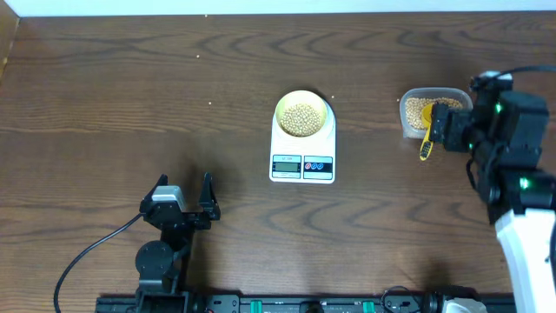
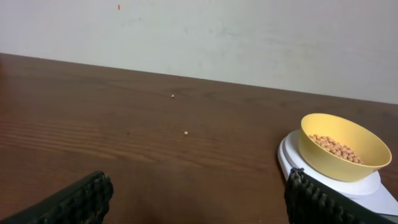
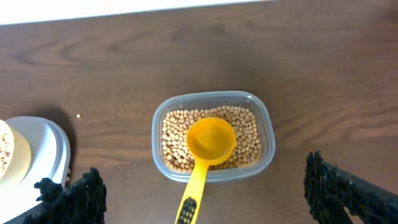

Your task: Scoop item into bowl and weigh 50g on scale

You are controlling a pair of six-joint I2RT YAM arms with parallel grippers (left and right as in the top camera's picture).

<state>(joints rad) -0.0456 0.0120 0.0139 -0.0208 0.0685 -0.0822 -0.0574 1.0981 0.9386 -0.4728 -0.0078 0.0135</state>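
The pale-yellow bowl (image 1: 303,115) sits on the white scale (image 1: 301,174) at mid-table, with tan beans (image 2: 336,148) in its bottom. More beans (image 3: 174,137) fill a clear plastic container (image 3: 264,127) on the right. A yellow scoop (image 3: 210,142) lies on them, its handle sticking out over the near rim. My right gripper (image 3: 205,193) is open above that handle, fingers wide on either side and touching nothing. My left gripper (image 1: 184,181) rests open and empty near the front left. In the left wrist view the bowl (image 2: 345,146) and scale (image 2: 289,155) are beside its right finger.
Two stray beans (image 2: 186,132) lie on the dark wooden table beyond the left gripper. The scale's corner (image 3: 50,146) shows left of the container in the right wrist view. A black cable (image 1: 87,256) trails from the left gripper toward the front edge.
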